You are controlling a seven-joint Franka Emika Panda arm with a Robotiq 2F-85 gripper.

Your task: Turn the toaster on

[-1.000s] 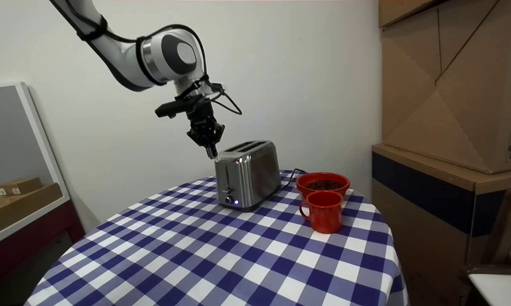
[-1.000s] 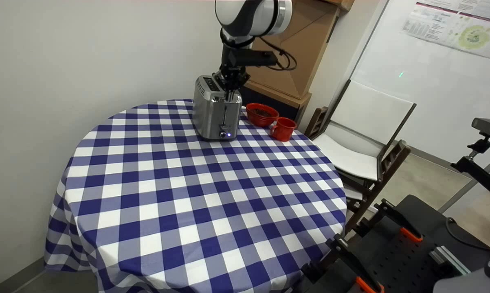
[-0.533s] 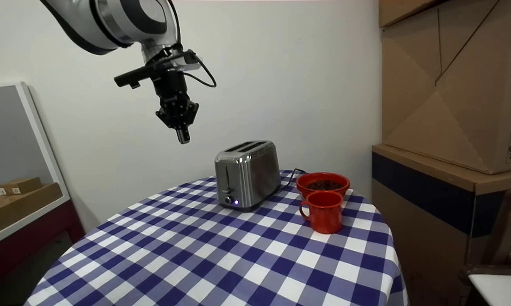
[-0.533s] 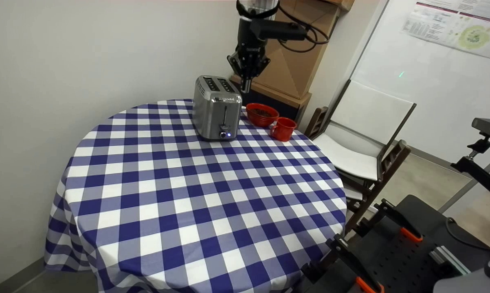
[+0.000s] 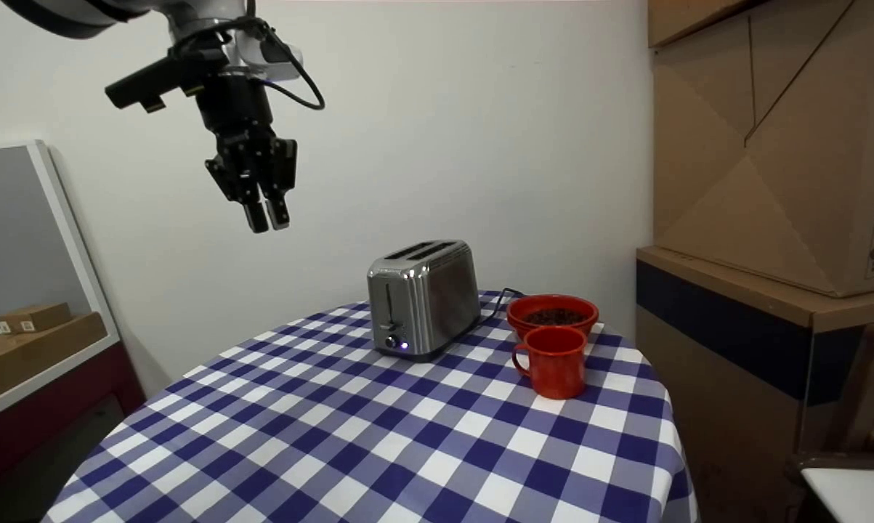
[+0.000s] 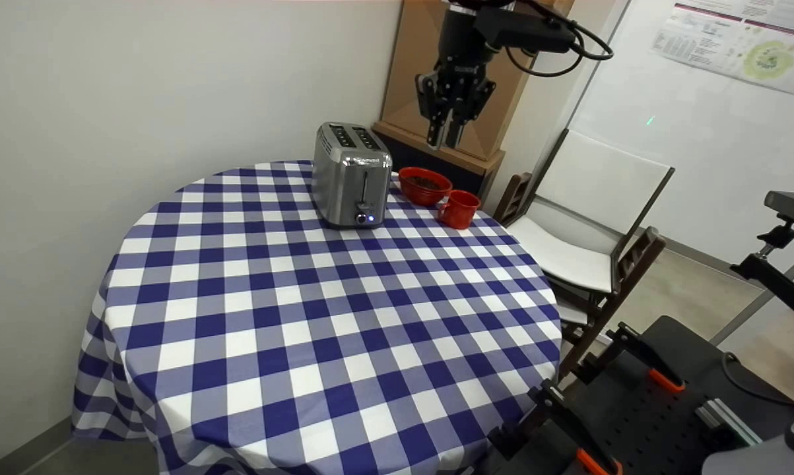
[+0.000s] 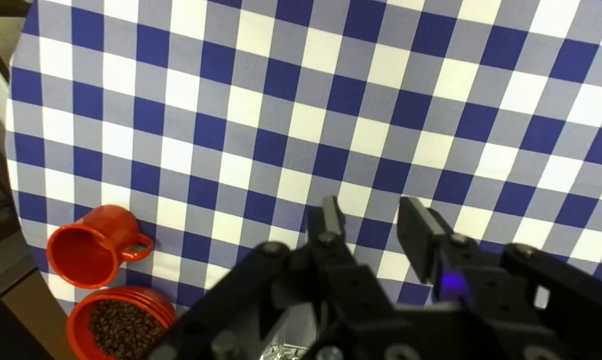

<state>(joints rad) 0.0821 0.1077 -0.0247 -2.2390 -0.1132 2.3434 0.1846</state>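
On the checked tabletop point(image 6: 317, 310) sits the toaster point(image 5: 426, 301), lever point(image 5: 389, 327) looking low in its slot and light point(image 5: 405, 345) glowing, so I'd guess it's already on. The hand point(image 5: 269, 224) is up high, well apart from it, fingers point(image 5: 256, 218) slightly spread with nothing between; I'd just back away smoothly, leaving the lever alone.

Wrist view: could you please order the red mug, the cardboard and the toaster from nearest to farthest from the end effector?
1. Toaster, at the bottom edge, partly hidden behind the end effector.
2. Red mug, standing on the tablecloth, at the lower left.
3. Cardboard, lower-left corner, beyond the tablecloth's edge.
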